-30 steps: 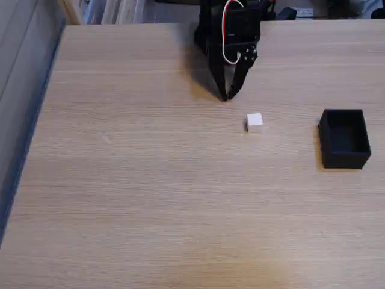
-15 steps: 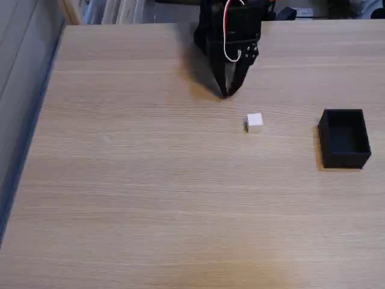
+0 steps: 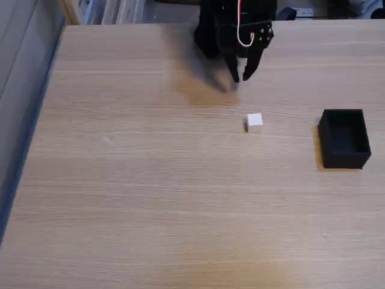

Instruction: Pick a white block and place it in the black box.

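The white block (image 3: pixel 254 121) is a tiny cube resting on the wooden table, right of centre in the fixed view. Well to its right, near the table's right side, stands the black box (image 3: pixel 346 160), open-topped with nothing visible inside. My black gripper (image 3: pixel 241 77) hangs from the arm at the table's far edge, pointing down, raised off the surface and a short way behind the block. A small gap shows between its fingertips, and nothing is held between them.
The light wooden table (image 3: pixel 150 192) stretches wide to the left and front. Its left edge borders a grey-blue floor strip (image 3: pixel 18 108). Clutter (image 3: pixel 114 9) sits beyond the far edge beside the arm's base (image 3: pixel 210 30).
The gripper has lifted and shifted right and toward the far edge; its tips, pressed to a point before, now stand slightly apart. Block and box have not moved.
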Robot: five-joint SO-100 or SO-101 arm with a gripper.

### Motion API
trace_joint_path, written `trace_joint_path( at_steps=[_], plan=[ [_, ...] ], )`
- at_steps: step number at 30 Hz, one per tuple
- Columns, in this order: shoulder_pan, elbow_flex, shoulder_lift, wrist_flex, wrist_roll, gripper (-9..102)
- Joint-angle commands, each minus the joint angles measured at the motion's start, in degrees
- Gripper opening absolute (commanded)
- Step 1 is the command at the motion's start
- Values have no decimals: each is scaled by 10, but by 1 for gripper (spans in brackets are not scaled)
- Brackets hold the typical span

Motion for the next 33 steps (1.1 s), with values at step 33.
trace_joint_path(
  at_steps=[33],
  plan=[
    [10,-118,-317,-140,22,27]
  ],
)
